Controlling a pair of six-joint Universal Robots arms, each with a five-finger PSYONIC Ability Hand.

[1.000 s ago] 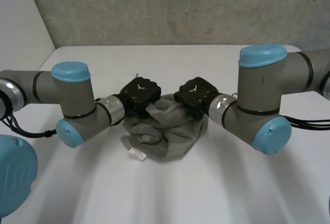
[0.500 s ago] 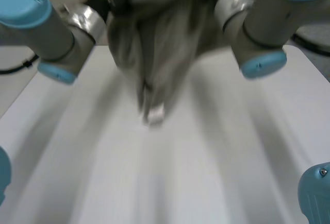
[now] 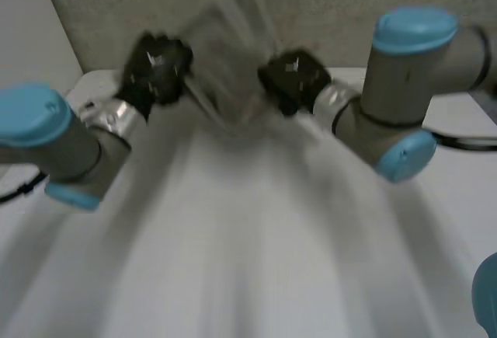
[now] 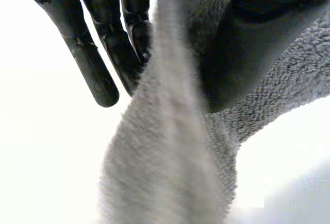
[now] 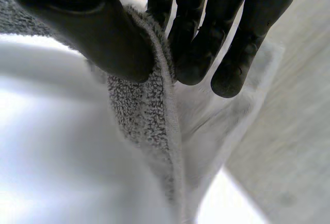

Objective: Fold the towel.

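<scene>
Above the table (image 3: 233, 276) we hold the grey towel (image 3: 229, 74) in the air. Our left hand (image 3: 155, 70) pinches a bunched part between thumb and fingers (image 4: 98, 74), and our right hand (image 3: 291, 80) pinches a hemmed edge likewise. We judge it best to draw the hands apart evenly, keeping both pinches firm, until the cloth hangs flat.

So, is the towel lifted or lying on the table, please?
Lifted: the left robot hand and right robot hand pinch the towel above the table.
</scene>
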